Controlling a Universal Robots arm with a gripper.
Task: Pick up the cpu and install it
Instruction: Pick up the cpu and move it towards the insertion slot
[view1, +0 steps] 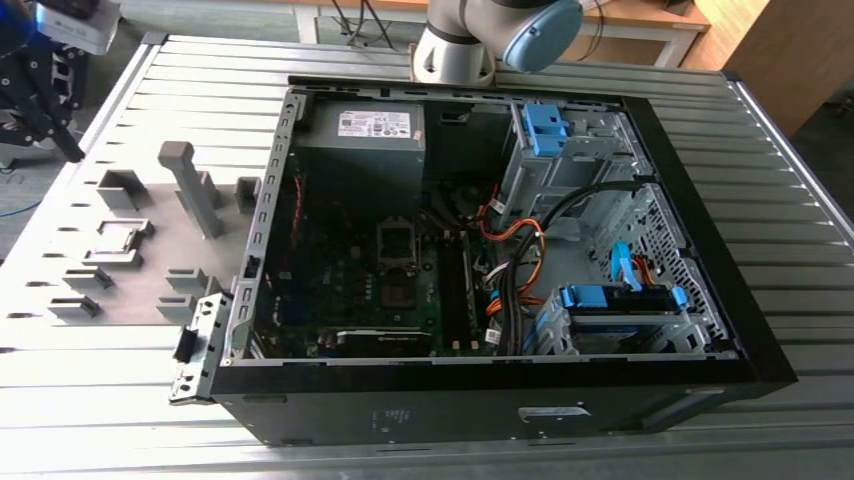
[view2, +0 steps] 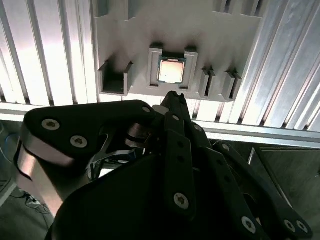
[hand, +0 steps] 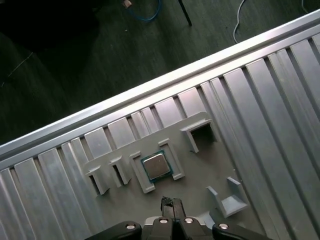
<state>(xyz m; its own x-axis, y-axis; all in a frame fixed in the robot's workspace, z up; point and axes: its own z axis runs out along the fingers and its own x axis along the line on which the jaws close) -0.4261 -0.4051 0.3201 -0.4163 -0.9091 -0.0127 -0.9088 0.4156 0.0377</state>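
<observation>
We see a ribbed metal table (hand: 280, 100) above a dark floor (hand: 75, 60); our gripper (hand: 171, 201), pinched together and empty, hovers near the cpu (hand: 156, 166)
</observation>
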